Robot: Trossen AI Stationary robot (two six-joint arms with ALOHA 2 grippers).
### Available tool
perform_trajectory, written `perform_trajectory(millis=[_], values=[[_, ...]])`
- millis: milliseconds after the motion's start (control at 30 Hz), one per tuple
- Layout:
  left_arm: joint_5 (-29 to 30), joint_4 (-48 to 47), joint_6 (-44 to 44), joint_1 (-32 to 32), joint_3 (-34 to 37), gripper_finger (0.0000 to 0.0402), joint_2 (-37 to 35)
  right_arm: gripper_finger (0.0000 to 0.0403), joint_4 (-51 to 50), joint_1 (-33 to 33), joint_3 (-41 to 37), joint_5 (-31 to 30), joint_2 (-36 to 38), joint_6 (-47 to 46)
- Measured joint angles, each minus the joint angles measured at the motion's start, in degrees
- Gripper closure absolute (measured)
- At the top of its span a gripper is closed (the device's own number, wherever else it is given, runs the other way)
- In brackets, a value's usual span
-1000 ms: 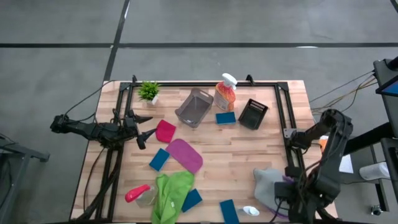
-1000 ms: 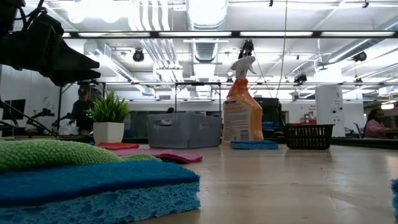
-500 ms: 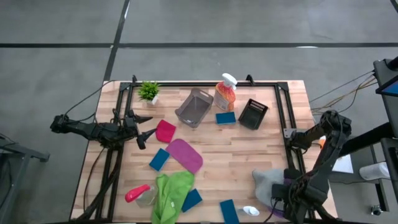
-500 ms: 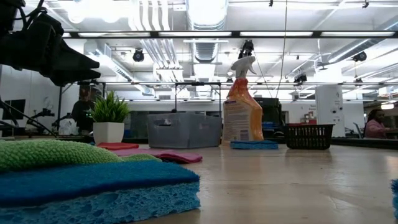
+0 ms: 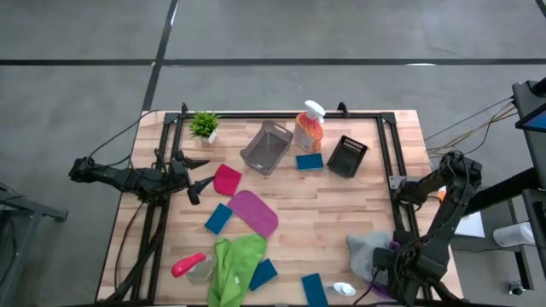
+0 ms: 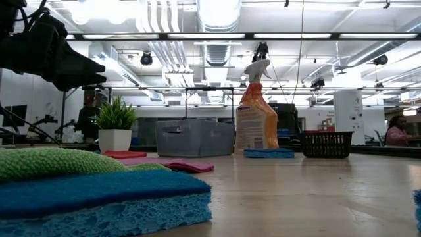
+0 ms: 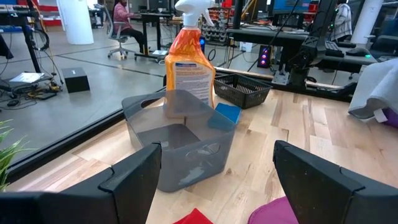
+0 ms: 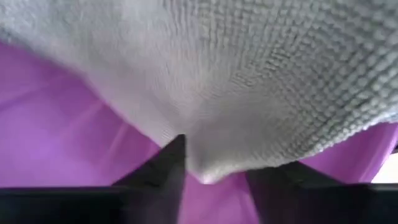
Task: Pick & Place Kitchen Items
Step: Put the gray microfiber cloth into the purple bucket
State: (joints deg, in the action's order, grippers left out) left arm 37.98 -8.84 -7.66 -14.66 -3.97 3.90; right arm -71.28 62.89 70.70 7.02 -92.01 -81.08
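My right gripper [image 5: 384, 271] is down on the grey cloth [image 5: 365, 250] at the table's near right corner, opening around a fold of it; a purple bowl [image 8: 68, 118] lies beneath. My left gripper [image 5: 198, 176] hovers open and empty at the table's left side, beside the red cloth [image 5: 226, 180]. In its wrist view the left gripper [image 7: 214, 168] faces the grey bin [image 7: 180, 146] and the orange spray bottle [image 7: 189, 65]. Blue sponges [image 5: 218, 218], a magenta cloth [image 5: 253, 212], a green cloth [image 5: 235, 264] and a red-topped bottle [image 5: 189, 266] lie on the table. My right gripper has a bulging fold of the grey cloth [image 8: 205, 168] between its two fingers [image 8: 171, 158], coming from above. One layer or several, I cannot tell. The cloth hangs over the purple bowl around the fingers.
A black basket [image 5: 347, 156] and a blue sponge [image 5: 310, 161] stand at the far side by the bottle. A small potted plant [image 5: 205, 125] stands at the far left. A white-topped bottle [image 5: 341, 290] and another sponge [image 5: 314, 288] lie at the near edge.
My right gripper has shifted a little toward the table's left, onto the grey cloth.
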Motion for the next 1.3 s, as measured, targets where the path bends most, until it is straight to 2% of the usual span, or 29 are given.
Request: perform_trajectory(millis=[167,300,467,700,800,1067,1300], values=[[0.00,0.00,0.20,0.00,0.00,0.0089,0.00,0.0145,1.18,0.00,0.01,2.05,0.00,-1.71],[0.00,0.00,0.20,0.00,0.00,0.0089,0.00,0.0114,0.96,0.04,2.18,1.85,0.02,-3.11],[0.00,0.00,0.17,0.00,0.00,0.0089,0.00,0.0110,-3.19,0.17,7.67,-2.15,0.02,-5.25],[0.00,0.00,0.17,0.00,0.00,0.0089,0.00,0.0110,-14.84,-0.23,16.82,-13.25,0.11,-6.10],[0.00,0.00,-0.06,-0.01,0.00,0.0089,0.00,0.0110,-19.09,-2.38,18.98,-16.11,0.35,-5.00],[0.00,0.01,-0.09,-0.02,0.00,0.0089,0.00,0.0110,-18.76,-16.03,18.75,-16.17,2.51,11.52],[0.00,0.00,-0.24,0.00,0.00,0.0089,0.00,0.0110,-15.97,-26.43,17.27,-9.27,4.23,23.91]])
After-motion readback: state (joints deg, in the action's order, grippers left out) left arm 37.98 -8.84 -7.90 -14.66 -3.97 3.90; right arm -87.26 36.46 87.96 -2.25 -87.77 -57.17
